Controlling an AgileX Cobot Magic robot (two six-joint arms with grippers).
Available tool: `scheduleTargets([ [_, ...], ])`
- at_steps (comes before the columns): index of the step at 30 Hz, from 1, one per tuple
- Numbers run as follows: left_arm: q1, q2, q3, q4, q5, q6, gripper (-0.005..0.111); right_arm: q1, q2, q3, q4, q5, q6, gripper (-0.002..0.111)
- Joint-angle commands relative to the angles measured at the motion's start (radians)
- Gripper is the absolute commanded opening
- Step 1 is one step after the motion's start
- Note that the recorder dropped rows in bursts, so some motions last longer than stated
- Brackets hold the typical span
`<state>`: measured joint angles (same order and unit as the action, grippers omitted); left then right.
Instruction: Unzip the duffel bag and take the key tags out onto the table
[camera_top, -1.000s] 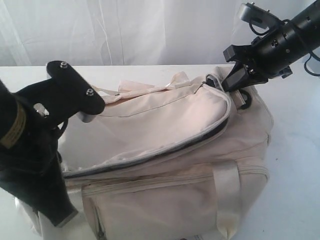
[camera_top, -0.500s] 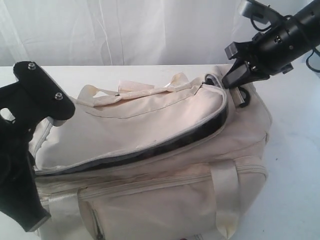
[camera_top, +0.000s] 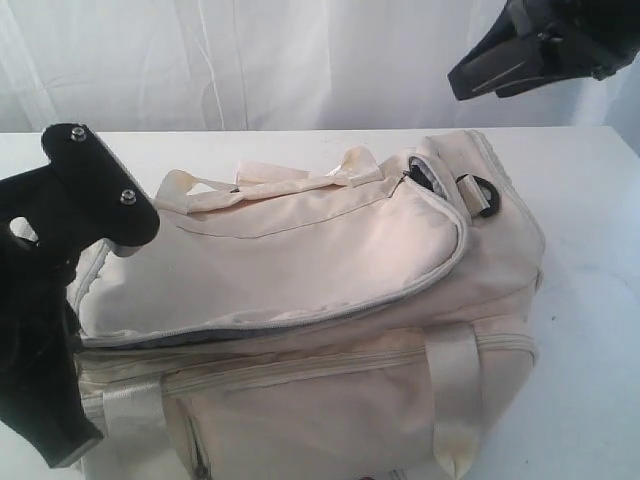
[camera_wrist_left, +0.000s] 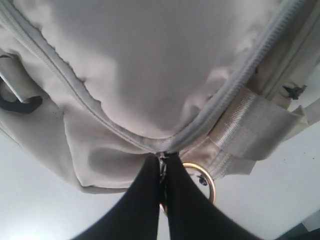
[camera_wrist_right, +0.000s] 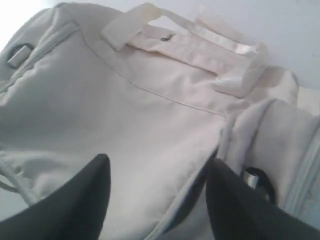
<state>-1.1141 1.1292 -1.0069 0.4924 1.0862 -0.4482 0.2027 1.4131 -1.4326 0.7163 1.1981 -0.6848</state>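
The cream duffel bag (camera_top: 330, 250) lies across the white table (camera_top: 590, 300). Its long grey zipper (camera_top: 300, 318) curves round the top flap, which rests down with a thin gap. My left gripper (camera_wrist_left: 162, 162) is shut on the zipper pull at the bag's left end, beside a brass ring (camera_wrist_left: 206, 181). In the exterior view only that arm's black wrist (camera_top: 60, 250) shows. My right gripper (camera_top: 465, 80) hangs open above the bag's right end, touching nothing, and its fingers (camera_wrist_right: 95, 185) are spread over the flap. The key tags are hidden.
A black D-ring (camera_top: 483, 195) sits on the bag's right end. Satin handles (camera_top: 300, 180) lie along the back of the top. A front zip pocket (camera_top: 300, 375) and a strap (camera_top: 455, 390) face the camera. A white curtain (camera_top: 250, 60) hangs behind.
My right gripper has let go of the bag's right end, opened and risen up and to the right. The flap has dropped and the dark gap has narrowed. The left arm shifted left earlier.
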Motion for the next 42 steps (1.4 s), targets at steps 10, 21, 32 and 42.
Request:
scheduleTargets([
  [10,-0.004,-0.013,0.010,-0.065,-0.053,0.046,0.000,0.409,-0.352,0.288,-0.062,-0.015,-0.304,0.028],
  [21,-0.004,-0.013,0.010,-0.118,-0.078,0.086,0.000,0.811,-0.272,0.510,-0.309,-0.495,-0.380,0.050],
  [32,-0.004,-0.013,0.010,-0.118,-0.074,0.086,0.000,0.896,-0.024,0.516,-0.419,-0.775,-0.272,0.051],
  [42,-0.004,-0.013,0.010,-0.118,-0.067,0.086,0.000,0.896,0.028,0.516,-0.412,-0.812,-0.241,0.025],
])
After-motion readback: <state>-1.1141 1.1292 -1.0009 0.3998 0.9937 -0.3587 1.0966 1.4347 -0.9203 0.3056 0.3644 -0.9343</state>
